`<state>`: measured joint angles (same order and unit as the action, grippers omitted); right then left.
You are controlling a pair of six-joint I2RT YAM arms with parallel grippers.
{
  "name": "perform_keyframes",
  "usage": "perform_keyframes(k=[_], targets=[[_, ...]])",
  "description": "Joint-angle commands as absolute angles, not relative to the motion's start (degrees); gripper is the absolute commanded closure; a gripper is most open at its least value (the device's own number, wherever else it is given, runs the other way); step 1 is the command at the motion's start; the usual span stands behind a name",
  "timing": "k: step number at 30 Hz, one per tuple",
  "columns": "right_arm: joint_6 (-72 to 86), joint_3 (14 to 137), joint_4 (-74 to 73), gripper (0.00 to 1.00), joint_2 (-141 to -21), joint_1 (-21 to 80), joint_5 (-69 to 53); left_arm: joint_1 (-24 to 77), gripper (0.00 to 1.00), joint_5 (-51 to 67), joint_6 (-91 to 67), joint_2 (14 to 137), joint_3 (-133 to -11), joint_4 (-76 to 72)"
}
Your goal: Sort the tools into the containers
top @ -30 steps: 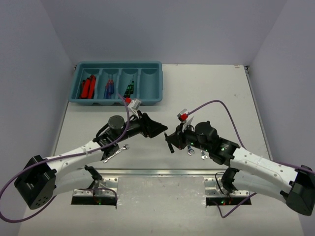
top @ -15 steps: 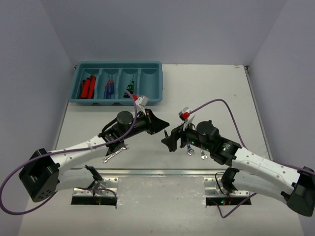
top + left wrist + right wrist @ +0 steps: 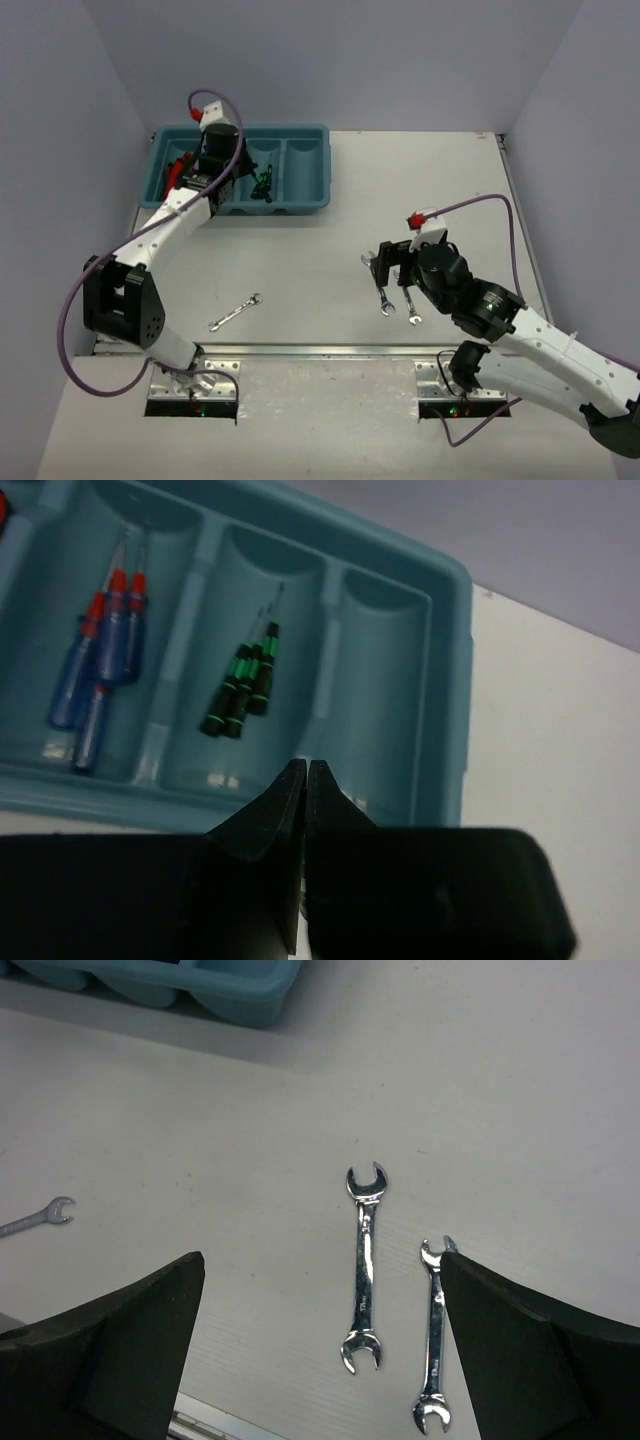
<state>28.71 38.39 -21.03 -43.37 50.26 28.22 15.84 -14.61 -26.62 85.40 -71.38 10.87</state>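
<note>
The teal tray (image 3: 305, 192) holds red pliers (image 3: 170, 178), blue screwdrivers (image 3: 100, 650) and green-banded screwdrivers (image 3: 243, 680) in separate compartments. Two silver wrenches (image 3: 363, 1280) lie side by side on the bench (image 3: 320, 250), with a third wrench (image 3: 235, 312) well apart.

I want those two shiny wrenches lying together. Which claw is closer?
Right. The right claw hangs open over the wrenches; the left claw is far off, shut over the tray.

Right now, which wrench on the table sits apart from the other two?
The lone wrench at the left of the top view: it lies diagonally with nothing beside it, while the other two wrenches lie parallel, close together.
</note>
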Motion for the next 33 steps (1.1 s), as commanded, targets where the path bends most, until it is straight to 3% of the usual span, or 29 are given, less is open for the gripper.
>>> perform_keyframes(k=[1,6,10,12,13,16,17,18,21,26,29,33], targets=[[28.77,38.05,-24.74,0.01,-39.97,49.92,31.34,11.71,1.0,-17.68,-20.65,95.06,-86.04,15.58],[29.36,36.74,-27.76,0.01,-38.1,49.79,30.45,11.16,1.0,-18.44,-14.62,117.85,-112.04,27.55],[29.65,38.38,-30.31,0.01,-39.66,49.66,28.21,11.25,0.99,-19.2,-13.26,126.6,-122.51,32.85],[29.71,39.59,-31.61,0.01,-41.26,49.57,27.05,11.26,0.84,-19.83,-12.99,130.31,-128.27,36.27],[29.71,39.97,-32.11,0.01,-43.08,49.57,26.18,11.32,0.72,-19.58,-12.87,130.81,-129.41,36.84],[29.75,40.65,-32.69,0.01,-46.81,49.27,24.91,11.64,0.19,-19.83,-12.95,128.49,-129.31,36.83],[29.74,40.75,-32.72,0.01,-48.05,49.04,24.26,11.98,0.08,-19.63,-13.15,126.84,-128.53,36.71],[29.85,40.87,-32.81,0.01,-49.56,48.72,23.91,12.39,0.0,-19.51,-13.3,125.14,-127.54,36.48],[30.42,41.35,-32.87,0.01,-53.95,45.55,21.27,13.97,0.0,-19.49,-14.42,115.31,-121.64,35.39],[31.99,43.37,-32.83,0.03,-62.73,42.72,19.25,16.56,0.0,-16.18,-21.43,87.87,-96.57,28.23],[30.5,44.47,-32.17,0.14,-67.46,42.09,18.85,18.12,0.0,-13.5,-25.22,69.47,-76.47,22.35],[28.27,47.22,-32.17,0.37,-74.77,39.95,12.18,18.46,0.0,-10.64,-25.8,51.28,-55.95,19.47]])
